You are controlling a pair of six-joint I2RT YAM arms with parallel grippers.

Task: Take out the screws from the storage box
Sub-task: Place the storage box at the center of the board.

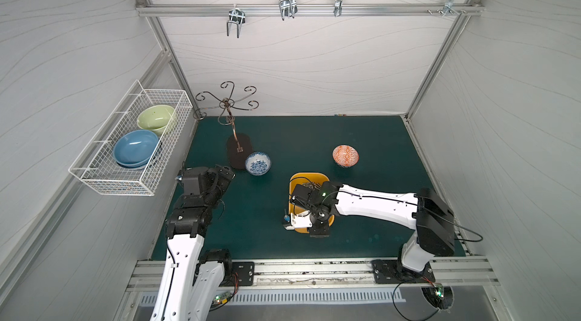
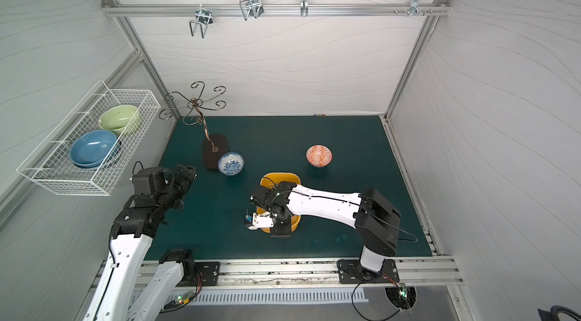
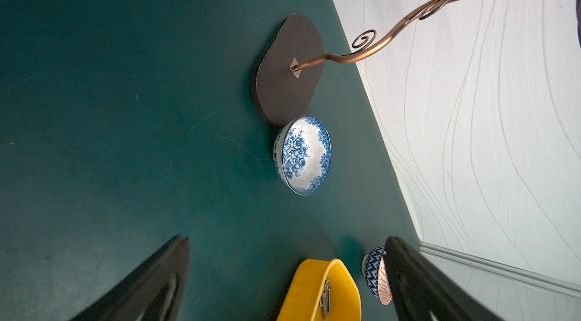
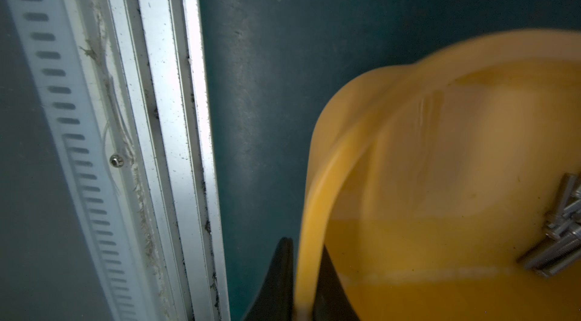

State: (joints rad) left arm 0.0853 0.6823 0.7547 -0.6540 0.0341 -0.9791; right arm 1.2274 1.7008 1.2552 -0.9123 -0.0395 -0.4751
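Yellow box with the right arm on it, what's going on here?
The right gripper is down at the storage box, with its fingers on either side of one wall. Whether they are pinching it cannot be told. The screws lie piled inside the box, and I can see none out on the mat. The left gripper hangs open over the mat near the blue-patterned bowl, holding nothing.

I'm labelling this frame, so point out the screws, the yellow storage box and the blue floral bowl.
screws (image 4: 562, 241), right wrist view, middle of the pile.
yellow storage box (image 4: 317, 209), right wrist view, on its rim.
blue floral bowl (image 3: 303, 154), left wrist view, centre of its inside.
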